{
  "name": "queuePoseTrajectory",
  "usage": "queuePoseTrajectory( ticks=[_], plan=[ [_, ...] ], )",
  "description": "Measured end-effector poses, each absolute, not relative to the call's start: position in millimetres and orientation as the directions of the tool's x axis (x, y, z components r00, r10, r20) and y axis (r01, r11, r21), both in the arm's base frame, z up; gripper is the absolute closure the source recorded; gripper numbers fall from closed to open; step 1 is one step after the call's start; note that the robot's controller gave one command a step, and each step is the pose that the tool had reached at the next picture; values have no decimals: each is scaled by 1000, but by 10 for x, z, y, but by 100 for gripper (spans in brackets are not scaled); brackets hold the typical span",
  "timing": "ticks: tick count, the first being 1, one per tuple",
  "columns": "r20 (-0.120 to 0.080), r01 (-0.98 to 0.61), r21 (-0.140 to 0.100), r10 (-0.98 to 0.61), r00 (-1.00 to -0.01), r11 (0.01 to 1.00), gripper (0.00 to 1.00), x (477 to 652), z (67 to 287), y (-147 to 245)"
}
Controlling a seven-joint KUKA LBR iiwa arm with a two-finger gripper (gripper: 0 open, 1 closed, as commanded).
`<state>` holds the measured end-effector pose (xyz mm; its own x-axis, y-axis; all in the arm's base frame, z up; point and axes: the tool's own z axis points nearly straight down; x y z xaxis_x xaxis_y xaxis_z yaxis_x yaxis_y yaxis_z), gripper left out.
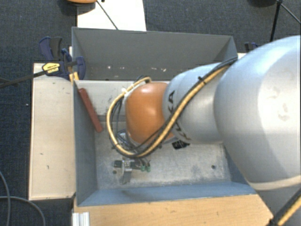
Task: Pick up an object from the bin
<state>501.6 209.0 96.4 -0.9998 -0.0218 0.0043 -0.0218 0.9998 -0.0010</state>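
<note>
My gripper (125, 168) is low in the bin, near the front left part of the floor, and shows as a small grey metal piece below the arm's orange cover. A long reddish-brown bar (90, 110) leans along the bin's left wall, up and to the left of the gripper and apart from it. A small black thing (180, 145) peeks out from under the arm to the gripper's right. Nothing can be seen held at the gripper.
The arm and its orange cover with looped cables hang over the middle and right of the bin and hide the floor beneath. Bare grey floor shows along the front wall to the gripper's right.
</note>
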Motion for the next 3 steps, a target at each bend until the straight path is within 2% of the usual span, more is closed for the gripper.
queuePoseTrajectory(
  ticks=[1,2,3],
  plan=[
    [-2,34,1,34,-999,999,0,5133,1004,1889],
    [3,-37,-1,-37,-999,999,0,5024,685,1839],
    [3,143,-1,143,-990,990,100,5032,702,1758]
  ],
)
